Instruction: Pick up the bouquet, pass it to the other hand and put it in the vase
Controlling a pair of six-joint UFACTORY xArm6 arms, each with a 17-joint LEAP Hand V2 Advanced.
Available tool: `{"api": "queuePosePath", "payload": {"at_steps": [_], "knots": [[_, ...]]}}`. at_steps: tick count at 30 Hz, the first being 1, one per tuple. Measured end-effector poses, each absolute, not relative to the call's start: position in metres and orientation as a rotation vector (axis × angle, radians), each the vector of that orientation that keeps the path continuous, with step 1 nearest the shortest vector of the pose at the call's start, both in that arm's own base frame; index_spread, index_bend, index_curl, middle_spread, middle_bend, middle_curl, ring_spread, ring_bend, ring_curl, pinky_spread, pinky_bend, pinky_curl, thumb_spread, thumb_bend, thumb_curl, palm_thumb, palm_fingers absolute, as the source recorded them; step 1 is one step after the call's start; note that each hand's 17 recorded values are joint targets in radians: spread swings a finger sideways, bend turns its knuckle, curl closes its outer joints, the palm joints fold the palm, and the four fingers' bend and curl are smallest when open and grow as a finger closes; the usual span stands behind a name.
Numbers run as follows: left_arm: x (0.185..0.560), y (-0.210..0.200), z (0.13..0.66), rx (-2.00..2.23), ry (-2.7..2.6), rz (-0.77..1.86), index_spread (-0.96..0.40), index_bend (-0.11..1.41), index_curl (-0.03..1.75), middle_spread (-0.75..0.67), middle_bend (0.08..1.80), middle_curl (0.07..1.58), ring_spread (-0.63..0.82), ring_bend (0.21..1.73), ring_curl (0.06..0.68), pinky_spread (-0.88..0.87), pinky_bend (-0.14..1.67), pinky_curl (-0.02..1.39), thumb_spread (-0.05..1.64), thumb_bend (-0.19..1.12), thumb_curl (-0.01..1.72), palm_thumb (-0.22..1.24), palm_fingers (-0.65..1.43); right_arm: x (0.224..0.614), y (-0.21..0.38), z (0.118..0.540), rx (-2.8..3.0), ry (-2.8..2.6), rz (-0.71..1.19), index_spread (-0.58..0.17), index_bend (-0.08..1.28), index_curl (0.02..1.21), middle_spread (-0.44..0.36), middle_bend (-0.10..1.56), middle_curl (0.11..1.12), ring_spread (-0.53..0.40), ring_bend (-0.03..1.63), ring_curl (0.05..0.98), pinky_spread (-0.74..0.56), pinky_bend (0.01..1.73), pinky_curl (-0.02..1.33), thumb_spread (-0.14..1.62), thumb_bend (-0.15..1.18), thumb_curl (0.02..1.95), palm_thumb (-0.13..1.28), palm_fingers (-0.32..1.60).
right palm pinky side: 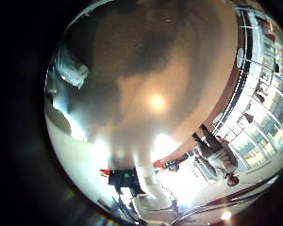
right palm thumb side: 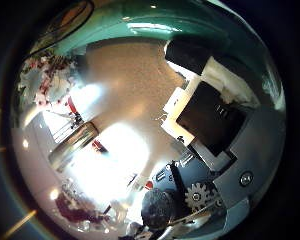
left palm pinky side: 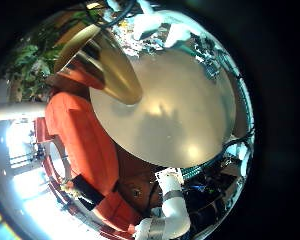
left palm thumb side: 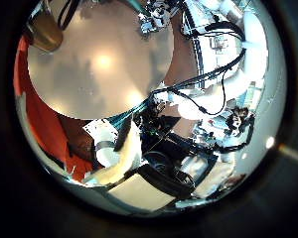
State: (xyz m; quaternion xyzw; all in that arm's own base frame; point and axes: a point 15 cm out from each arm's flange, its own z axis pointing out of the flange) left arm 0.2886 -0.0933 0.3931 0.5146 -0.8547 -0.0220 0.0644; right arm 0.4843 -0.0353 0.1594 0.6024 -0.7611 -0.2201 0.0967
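Observation:
No outside view is given. In the left little finger side view a tall shiny vase [left palm pinky side: 108, 62] stands on the round table [left palm pinky side: 180, 115], close to my left hand [left palm pinky side: 150, 20]. The leaves of a plant beyond the table show by the vase's mouth; I cannot tell whether the bouquet's stems are inside. The thumb side view shows the vase [left palm thumb side: 45, 32] at the table's rim, with the left hand's own parts [left palm thumb side: 139, 169] low in the picture. From my right hand [right palm thumb side: 212, 112], the bouquet's flowers [right palm thumb side: 45, 75] and the vase [right palm thumb side: 75, 142] lie well away. Its fingers [right palm thumb side: 195, 60] reach out with nothing between them.
Upholstered chairs [left palm pinky side: 85, 140] stand round the table. A white arm [left palm pinky side: 172, 205] shows beyond the table's edge. Bare tabletop [right palm pinky side: 146, 85] fills the right little finger side view, with windows [right palm pinky side: 259, 85] behind.

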Motion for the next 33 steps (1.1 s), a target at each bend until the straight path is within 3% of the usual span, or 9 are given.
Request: {"api": "queuePosePath", "payload": {"at_steps": [4,9,19,33], "knots": [[0.288,-0.093,0.394,1.555,-2.582,-0.062,0.02,0.17,0.33,0.44,0.19,0.31,0.61,0.48,0.206,0.57,0.20,0.32,1.10,-0.02,0.34,0.37,0.03,0.493,-0.042,0.168,1.784,-2.245,-0.667,-0.375,0.87,0.84,-0.222,1.08,0.83,-0.248,1.25,0.581,-0.31,1.26,0.39,1.02,0.12,0.56,1.05,1.27],[0.288,-0.092,0.396,1.560,-2.583,-0.057,0.02,0.17,0.33,0.44,0.19,0.31,0.61,0.48,0.206,0.57,0.20,0.32,1.10,-0.02,0.34,0.37,0.03,0.500,-0.060,0.199,1.856,-2.286,-0.625,-0.346,0.99,0.91,-0.201,1.19,0.87,-0.237,1.33,0.636,-0.25,1.40,0.48,0.99,0.17,0.66,1.15,1.17],[0.297,-0.094,0.400,1.572,-2.582,-0.033,0.02,0.18,0.33,0.44,0.19,0.31,0.61,0.47,0.204,0.57,0.20,0.32,1.10,-0.02,0.34,0.37,0.03,0.511,-0.049,0.310,2.148,-2.477,-0.632,-0.302,1.07,0.97,-0.166,1.29,0.88,-0.214,1.41,0.698,-0.18,1.46,0.59,0.95,0.18,0.83,1.15,1.10],[0.308,-0.099,0.406,1.594,-2.523,0.053,0.01,0.18,0.34,0.42,0.20,0.31,0.59,0.46,0.203,0.56,0.20,0.31,1.10,-0.02,0.34,0.38,0.07,0.470,-0.031,0.463,2.489,-2.636,-0.609,-0.269,1.11,0.98,-0.134,1.33,0.86,-0.202,1.43,0.718,-0.15,1.41,0.71,0.92,0.19,1.05,1.10,1.09]]}}
